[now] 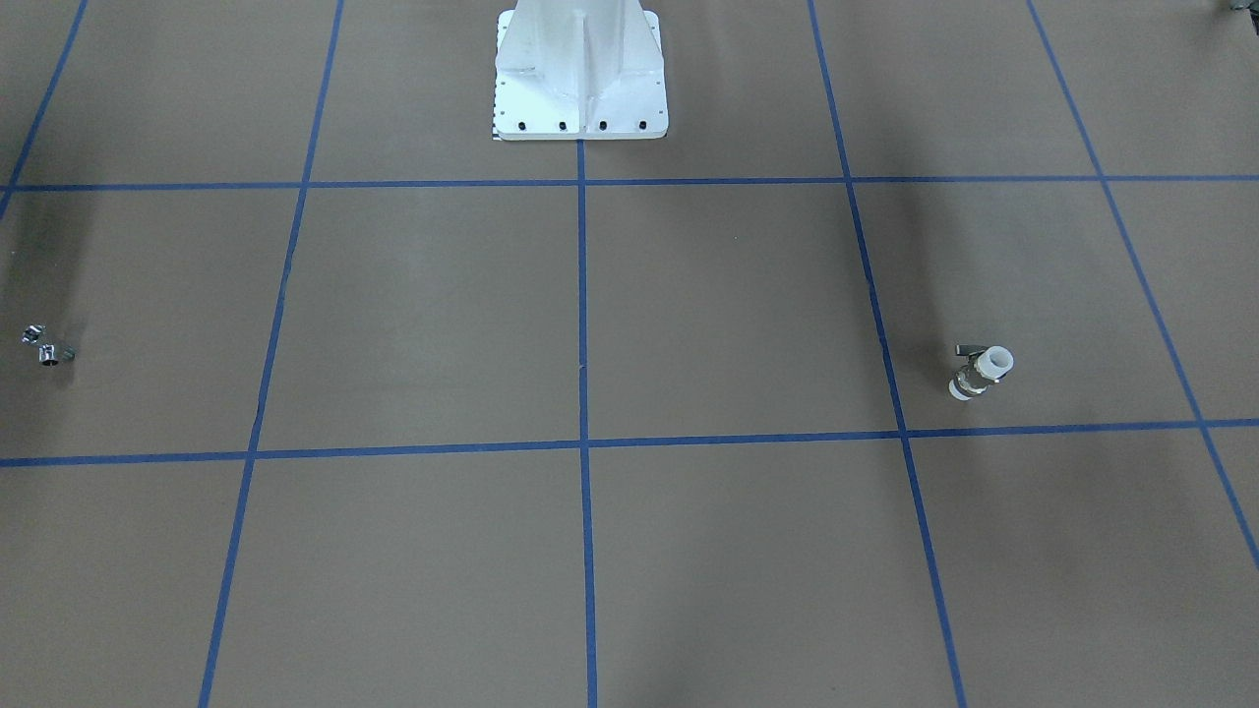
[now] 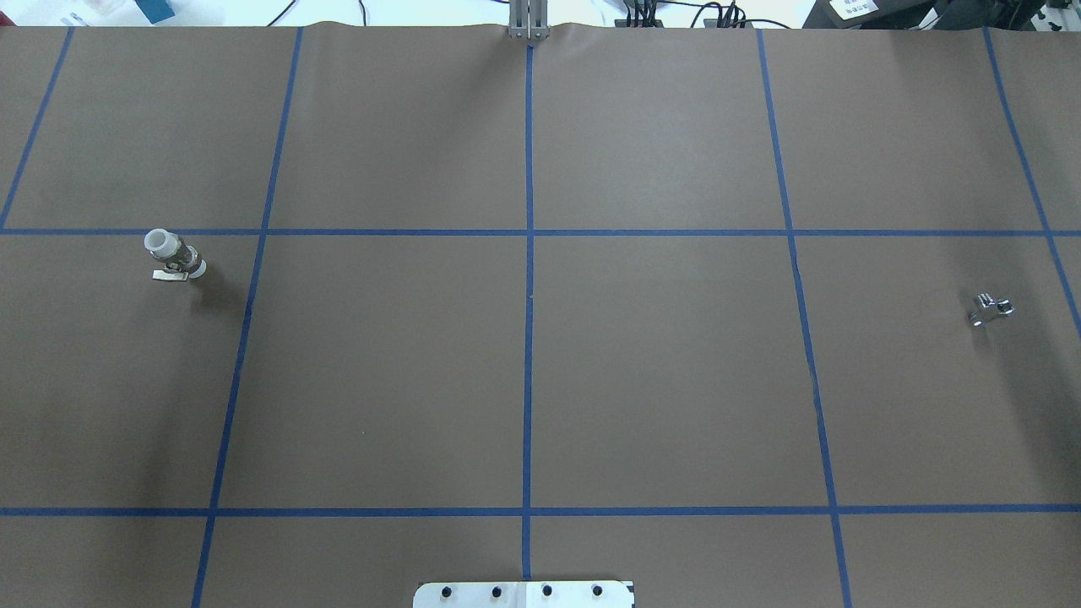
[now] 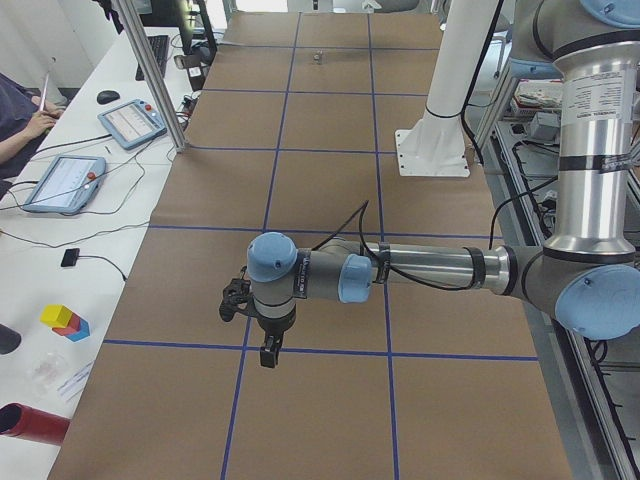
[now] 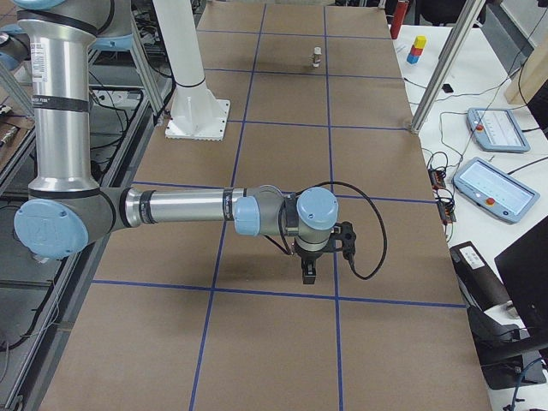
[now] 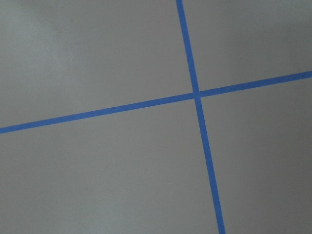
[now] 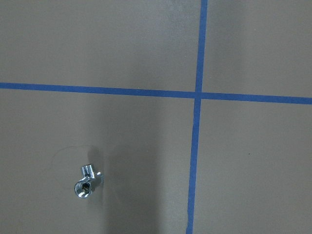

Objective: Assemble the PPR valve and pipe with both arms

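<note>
**Hovering, 2 parts well apart**

My left claw [image 3: 268, 351] hangs over the bench [image 2: 659, 380], my right claw [image 4: 308, 276] likewise; I cannot tell how wide either stands. The PPR valve [image 2: 173, 257] sits at my left, and the pipe [image 2: 990, 308] lies at my far right.

The left pincer [image 3: 268, 356] and right pincer [image 4: 308, 275] show in side views only — jaws' spread cannot be told.

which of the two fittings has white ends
The PPR valve, on the robot's left side: white ends, metal middle, side lever. The pipe on the right is all chrome.
</note>
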`<state>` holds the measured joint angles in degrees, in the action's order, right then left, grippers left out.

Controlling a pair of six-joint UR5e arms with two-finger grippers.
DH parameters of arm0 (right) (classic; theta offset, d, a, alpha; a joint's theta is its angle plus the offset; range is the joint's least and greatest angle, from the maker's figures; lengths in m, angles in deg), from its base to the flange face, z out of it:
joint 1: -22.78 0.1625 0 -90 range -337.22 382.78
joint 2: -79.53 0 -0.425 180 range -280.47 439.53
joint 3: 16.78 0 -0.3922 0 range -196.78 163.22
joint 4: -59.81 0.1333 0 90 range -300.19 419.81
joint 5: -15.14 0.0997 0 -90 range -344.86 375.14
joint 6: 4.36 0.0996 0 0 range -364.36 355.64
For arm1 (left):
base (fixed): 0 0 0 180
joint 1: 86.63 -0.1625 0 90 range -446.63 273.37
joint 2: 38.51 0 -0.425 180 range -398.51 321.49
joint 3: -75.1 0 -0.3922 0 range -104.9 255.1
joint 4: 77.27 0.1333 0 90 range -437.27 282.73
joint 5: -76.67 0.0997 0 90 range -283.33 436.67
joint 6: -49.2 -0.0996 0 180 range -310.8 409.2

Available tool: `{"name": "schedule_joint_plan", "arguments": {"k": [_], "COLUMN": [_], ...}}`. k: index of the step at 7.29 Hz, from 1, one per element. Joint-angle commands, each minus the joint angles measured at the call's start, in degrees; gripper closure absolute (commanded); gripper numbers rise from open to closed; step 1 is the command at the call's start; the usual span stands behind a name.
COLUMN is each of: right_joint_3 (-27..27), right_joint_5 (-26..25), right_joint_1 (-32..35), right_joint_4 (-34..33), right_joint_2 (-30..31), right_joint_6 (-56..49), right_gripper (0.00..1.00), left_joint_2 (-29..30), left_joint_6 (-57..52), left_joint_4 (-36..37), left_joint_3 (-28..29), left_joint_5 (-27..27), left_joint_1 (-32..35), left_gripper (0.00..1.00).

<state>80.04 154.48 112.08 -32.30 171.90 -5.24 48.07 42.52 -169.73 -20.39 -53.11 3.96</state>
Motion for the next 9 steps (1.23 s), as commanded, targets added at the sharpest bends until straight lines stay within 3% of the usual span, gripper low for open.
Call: {"name": "schedule_joint_plan", "arguments": {"k": [1,9], "right_joint_3": [0.12,0.47], "right_joint_5": [0.05,0.05], "right_joint_1": [0.0,0.0], "right_joint_4": [0.0,0.0], "right_joint_2": [0.0,0.35], "right_joint_6": [0.09,0.09], "right_gripper": [0.01,0.01], "left_joint_2": [-0.62,-1.6], "left_joint_6": [0.0,0.18], "left_joint_4": [-0.09,-0.7], "left_joint_3": [-0.65,-3.21], "left_joint_5": [-0.04,-0.83], "left_joint_1": [-0.06,-0.58], "left_gripper": [0.0,0.0]}}
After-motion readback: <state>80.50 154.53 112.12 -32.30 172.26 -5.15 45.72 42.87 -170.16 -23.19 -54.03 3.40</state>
